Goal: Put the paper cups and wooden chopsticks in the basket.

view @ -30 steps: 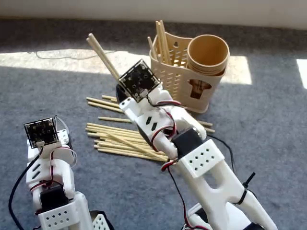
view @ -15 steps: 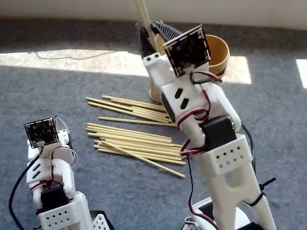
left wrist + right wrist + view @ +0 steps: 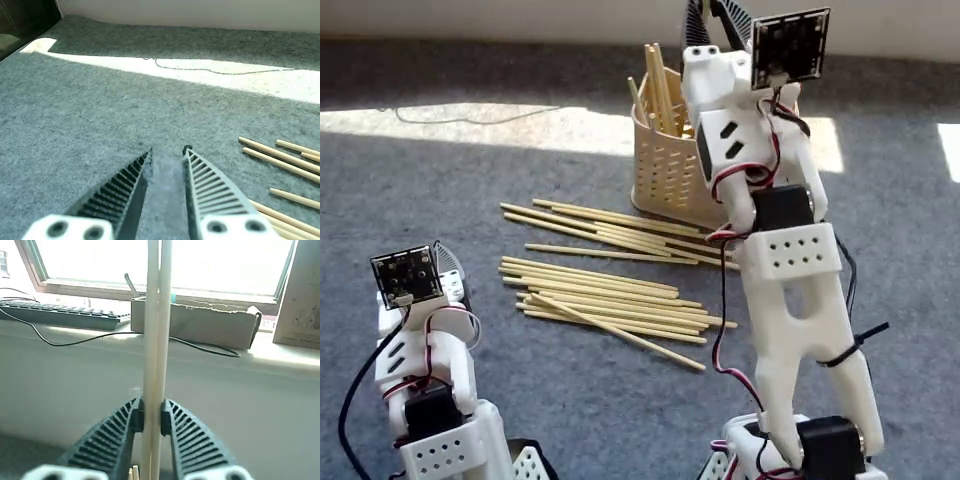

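Many wooden chopsticks (image 3: 605, 285) lie loose on the grey carpet in front of the cream slatted basket (image 3: 665, 170). A few more chopsticks (image 3: 658, 80) stand upright inside the basket. My right arm rises over the basket and covers its right side. Its gripper (image 3: 712, 12) is up at the far edge, and in the right wrist view the right gripper (image 3: 151, 412) is shut on two chopsticks (image 3: 156, 315) held upright. My left gripper (image 3: 167, 150) hovers low over bare carpet with its fingers apart, empty. Some loose chopsticks (image 3: 280, 155) lie off to its side.
A sunlit strip (image 3: 470, 125) crosses the carpet behind the pile, with a thin cable (image 3: 215, 70) lying in it. A pale wall (image 3: 240, 390), a window sill and a cardboard box (image 3: 200, 320) stand beyond the basket. The left arm's base (image 3: 430, 400) sits at the near left corner.
My right arm has lifted the two chopsticks from above the pile and swung them up and back over the basket. The left arm has stayed still.
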Action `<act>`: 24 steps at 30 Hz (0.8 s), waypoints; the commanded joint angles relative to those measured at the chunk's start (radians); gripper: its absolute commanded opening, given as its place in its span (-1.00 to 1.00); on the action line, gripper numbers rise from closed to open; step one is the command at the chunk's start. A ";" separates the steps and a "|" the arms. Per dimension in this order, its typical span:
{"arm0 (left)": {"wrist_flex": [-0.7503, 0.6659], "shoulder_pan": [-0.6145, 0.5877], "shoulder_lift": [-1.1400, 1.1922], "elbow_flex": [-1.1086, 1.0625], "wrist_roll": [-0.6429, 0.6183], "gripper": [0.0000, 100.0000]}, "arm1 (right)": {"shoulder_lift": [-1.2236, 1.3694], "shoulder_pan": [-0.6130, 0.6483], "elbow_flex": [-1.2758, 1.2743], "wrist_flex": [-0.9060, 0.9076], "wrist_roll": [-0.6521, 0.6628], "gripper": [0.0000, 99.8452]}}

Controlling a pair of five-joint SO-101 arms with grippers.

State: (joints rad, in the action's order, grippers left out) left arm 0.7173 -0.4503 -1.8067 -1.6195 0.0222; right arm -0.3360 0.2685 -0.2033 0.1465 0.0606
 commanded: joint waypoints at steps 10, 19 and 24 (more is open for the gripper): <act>-0.003 -0.007 -0.007 0.004 -0.003 -0.78 | 0.104 -0.038 -0.033 -0.036 -0.097 -0.98; -0.003 -0.007 -0.007 0.004 -0.003 -0.78 | 0.096 -0.035 -0.062 -0.025 -0.095 -0.72; -0.003 -0.007 -0.007 0.004 -0.003 -0.78 | 0.094 -0.013 -0.053 0.071 -0.094 -0.72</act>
State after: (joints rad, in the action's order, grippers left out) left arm 0.7173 -0.4503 -1.8067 -1.6195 0.0222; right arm -0.2225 0.2409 -0.2693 0.1726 -0.0269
